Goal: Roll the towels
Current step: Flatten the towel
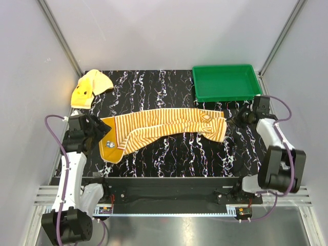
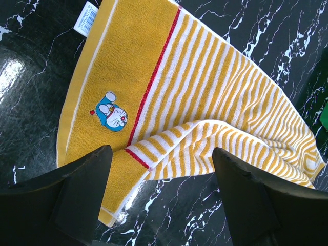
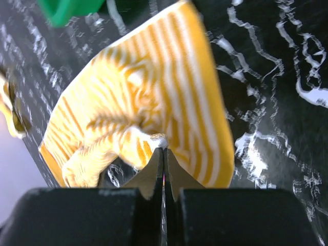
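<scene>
Across the middle of the black marbled tabletop [image 1: 169,154] you see the long orange-and-cream striped cloth towel [image 1: 164,125]. Its long axis runs left to right, and the plain orange end points to the left. Your left gripper [image 2: 162,154] hangs wide open and empty over that end. Your right gripper [image 3: 164,151] is closed and pinches a small fold at the right end. The small crumpled yellow cloth towel [image 1: 91,88] lies at the far left corner.

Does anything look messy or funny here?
Yes. The striped towel lies crooked across the table, folded over itself and bunched at its right end. The yellow towel sits crumpled in the far left corner. Neither is rolled.
</scene>
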Robot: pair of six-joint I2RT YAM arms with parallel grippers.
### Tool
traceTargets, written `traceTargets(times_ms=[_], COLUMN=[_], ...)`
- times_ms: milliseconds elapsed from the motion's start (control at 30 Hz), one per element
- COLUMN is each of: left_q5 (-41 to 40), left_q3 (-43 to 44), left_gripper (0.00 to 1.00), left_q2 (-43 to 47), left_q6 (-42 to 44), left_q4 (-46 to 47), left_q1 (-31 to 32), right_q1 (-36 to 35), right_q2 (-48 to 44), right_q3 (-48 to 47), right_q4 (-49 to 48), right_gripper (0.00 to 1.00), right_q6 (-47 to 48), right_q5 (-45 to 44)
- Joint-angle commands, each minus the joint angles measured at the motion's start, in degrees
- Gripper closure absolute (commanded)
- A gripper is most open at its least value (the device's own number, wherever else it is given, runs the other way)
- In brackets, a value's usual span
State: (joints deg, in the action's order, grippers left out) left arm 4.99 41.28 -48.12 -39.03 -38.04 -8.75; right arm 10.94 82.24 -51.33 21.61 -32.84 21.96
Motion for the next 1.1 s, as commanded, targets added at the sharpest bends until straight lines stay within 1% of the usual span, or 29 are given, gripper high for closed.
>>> traceTargets(times_ms=[0,33,100,133,167,200,233,267,300,333,367,400,433,467,500,533,567,600,667,733,767,800,833,867,900,967,1000,1067], left_q5=[0.54,0.46,-0.24,-0.68,-1.3,-2.43,-3.14,-3.76,-4.46,-4.47,-4.55,-4.29,-4.12,-4.03,-3.85,-3.76,-3.85,-3.94,-3.94,-3.59,-3.68,-4.11,-4.29,-4.55,-4.64,-4.47,-4.03,-2.72], left_q3=[2.49,2.84,3.72,4.07,4.42,5.04,5.22,5.39,5.48,5.39,5.48,5.48,5.39,5.31,5.13,5.22,5.22,5.13,5.22,5.04,4.87,4.52,4.34,4.16,4.16,5.04,5.48,6.71], left_gripper=[0.16,0.16,0.16,0.16,0.16,0.16,0.16,0.16,0.15,0.15,0.15,0.15,0.15,0.15,0.16,0.16,0.16,0.16,0.16,0.16,0.16,0.16,0.16,0.15,0.15,0.12,0.09,0.08], left_q2=[1.01,1.01,1.27,1.45,1.71,1.89,2.24,2.24,2.24,1.72,1.36,0.84,-0.21,-0.83,-1.36,-2.32,-2.77,-3.73,-4.61,-5.49,-5.84,-6.02,-6.54,-6.98,-7.51,-9.88,-11.11,-15.67], left_q6=[1.06,1.06,1.23,1.23,1.32,1.32,1.23,1.15,0.88,0.71,0.62,0.1,-0.17,-0.43,-0.79,-0.96,-0.96,-0.96,-0.79,-0.18,-0.09,0.26,0.53,0.62,0.97,1.67,2.54,3.43], left_q4=[1.3,1.39,1.3,1.3,0.96,0.78,0.6,0.51,0.69,1.04,1.39,1.74,2.18,2.88,3.23,3.93,4.2,4.55,4.99,5.43,5.61,5.61,5.96,5.87,6.05,7.01,7.54,8.77], left_q1=[-0.3,-0.3,-0.39,-0.3,-0.39,-0.47,-0.3,-0.56,-0.56,-0.65,-0.82,-0.83,-0.83,-0.91,-1.0,-1.0,-1.0,-1.09,-1.26,-1.27,-1.35,-1.53,-1.53,-1.96,-2.32,-3.63,-4.16,-5.91], right_q1=[-2.67,-4.24,-9.69,-10.58,-14.33,-15.06,-15.51,-15.6,-15.6,-15.6,-15.51,-15.51,-15.6,-15.6,-15.51,-15.6,-15.6,-15.6,-15.6,-15.6,-15.51,-15.51,-15.6,-15.6,-15.51,-15.51,-15.51,-15.42], right_q2=[-8.74,-12.94,-18.4,-24.61,-28.06,-31.84,-40.05,-44.4,-52.97,-56.88,-60.23,-63.31,-67.43,-68.69,-69.48,-69.84,-69.67,-68.54,-66.52,-62.04,-60.11,-57.91,-52.93,-50.18,-44.41,-38.67,-32.99,-27.25], right_q3=[-2.37,-2.46,-0.88,-0.01,2.61,4.12,5.61,8.06,8.96,9.66,10.71,11.25,12.04,13.35,13.71,13.97,13.54,13.1,11.61,11.17,11.34,11.43,11.43,11.17,10.64,8.36,7.13,2.85], right_q4=[8.7,10.89,15.91,17.58,20.64,22.32,24.08,28.97,31.46,33.74,38.99,40.78,41.84,43.77,44.74,45.27,45.8,45.37,42.14,38.27,34.16,32.03,28.01,26.22,24.81,19.65,18.57,16.9], right_gripper=[1.0,1.0,1.0,1.0,1.0,1.0,1.0,1.0,1.0,1.0,1.0,0.88,0.72,0.45,0.29,0.17,0.08,0.02,0.0,0.0,0.0,0.0,0.0,0.0,0.0,0.0,0.0,0.0], right_q6=[5.66,6.2,5.6,4.55,3.32,0.44,-1.07,-2.74,-5.71,-7.4,-9.5,-13.7,-15.13,-16.28,-17.16,-17.34,-17.17,-16.91,-16.91,-16.99,-16.82,-16.47,-15.94,-15.68,-15.07,-14.01,-12.79,-11.11], right_q5=[4.68,3.98,1.34,0.29,-1.29,-1.39,-2.52,-3.49,-4.02,-5.5,-6.48,-6.49,-5.01,-4.82,-5.25,-6.47,-7.53,-8.59,-8.86,-8.16,-8.07,-8.24,-8.59,-9.2,-10.08,-12.11,-13.24,-18.42])
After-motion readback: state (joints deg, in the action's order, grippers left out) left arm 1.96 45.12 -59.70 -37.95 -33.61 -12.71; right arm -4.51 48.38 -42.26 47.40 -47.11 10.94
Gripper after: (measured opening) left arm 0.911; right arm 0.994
